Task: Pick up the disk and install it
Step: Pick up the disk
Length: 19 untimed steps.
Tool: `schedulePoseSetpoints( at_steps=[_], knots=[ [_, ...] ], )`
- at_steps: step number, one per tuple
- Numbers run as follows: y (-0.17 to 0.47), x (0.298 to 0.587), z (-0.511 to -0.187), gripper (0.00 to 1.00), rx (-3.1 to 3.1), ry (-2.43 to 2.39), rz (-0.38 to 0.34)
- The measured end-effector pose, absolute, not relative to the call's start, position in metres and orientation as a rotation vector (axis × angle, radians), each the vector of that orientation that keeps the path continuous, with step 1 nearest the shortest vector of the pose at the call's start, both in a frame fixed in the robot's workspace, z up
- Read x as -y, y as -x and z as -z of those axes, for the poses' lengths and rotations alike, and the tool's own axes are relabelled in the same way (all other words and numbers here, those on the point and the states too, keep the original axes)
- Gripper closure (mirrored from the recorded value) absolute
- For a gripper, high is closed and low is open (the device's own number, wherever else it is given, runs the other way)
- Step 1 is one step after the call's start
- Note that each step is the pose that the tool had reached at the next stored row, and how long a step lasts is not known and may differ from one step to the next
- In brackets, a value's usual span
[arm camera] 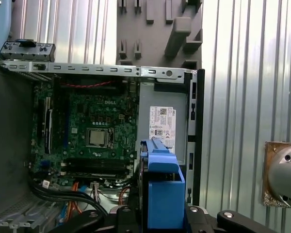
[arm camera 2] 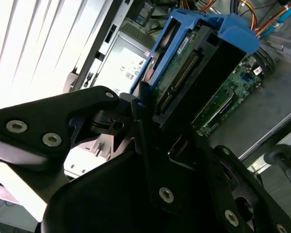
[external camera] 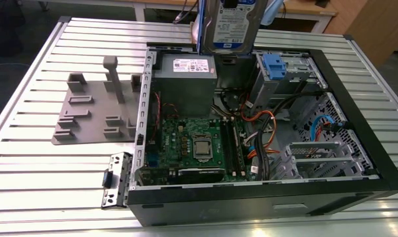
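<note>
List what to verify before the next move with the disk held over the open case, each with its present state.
1. Grip: gripper shut on the disk: ok.
2. Clearance: disk raised over the computer case, touching none of it: ok.
3. Access: case side open, inside exposed: ok.
4. Room in the drive cage for the disk: cannot tell.
5. Path clear of the cables beside the cage: cannot tell.
</note>
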<state>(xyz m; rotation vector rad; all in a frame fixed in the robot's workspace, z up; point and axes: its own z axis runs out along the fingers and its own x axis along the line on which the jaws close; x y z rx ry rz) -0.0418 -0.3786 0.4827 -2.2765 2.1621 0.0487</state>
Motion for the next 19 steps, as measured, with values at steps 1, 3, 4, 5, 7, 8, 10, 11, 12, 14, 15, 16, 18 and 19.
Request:
schedulePoseSetpoints(
  at_steps=[1, 3, 4, 5, 7, 8, 10, 11, 12, 14, 15, 16, 18, 19],
  knots=[
    [0.042, 0.38, -0.483, 0.64, -2.162, 2.277, -0.049],
    [0.042, 0.383, -0.483, 0.64, -2.162, 2.277, -0.049],
    [0.042, 0.384, -0.483, 0.64, -2.162, 2.277, -0.049],
    [0.042, 0.385, -0.483, 0.64, -2.162, 2.277, -0.048],
    [0.042, 0.388, -0.483, 0.64, -2.162, 2.277, -0.048],
    [0.041, 0.389, -0.483, 0.64, -2.162, 2.277, -0.048],
    [0.041, 0.391, -0.483, 0.64, -2.163, 2.277, -0.048],
    [0.041, 0.392, -0.483, 0.64, -2.163, 2.277, -0.048],
    [0.041, 0.393, -0.483, 0.64, -2.163, 2.277, -0.048],
    [0.041, 0.395, -0.483, 0.64, -2.163, 2.277, -0.047],
    [0.041, 0.395, -0.483, 0.64, -2.163, 2.277, -0.047],
    [0.041, 0.396, -0.483, 0.64, -2.163, 2.277, -0.047],
    [0.041, 0.398, -0.483, 0.64, -2.163, 2.278, -0.047],
    [0.041, 0.399, -0.483, 0.64, -2.163, 2.278, -0.047]
  ],
)
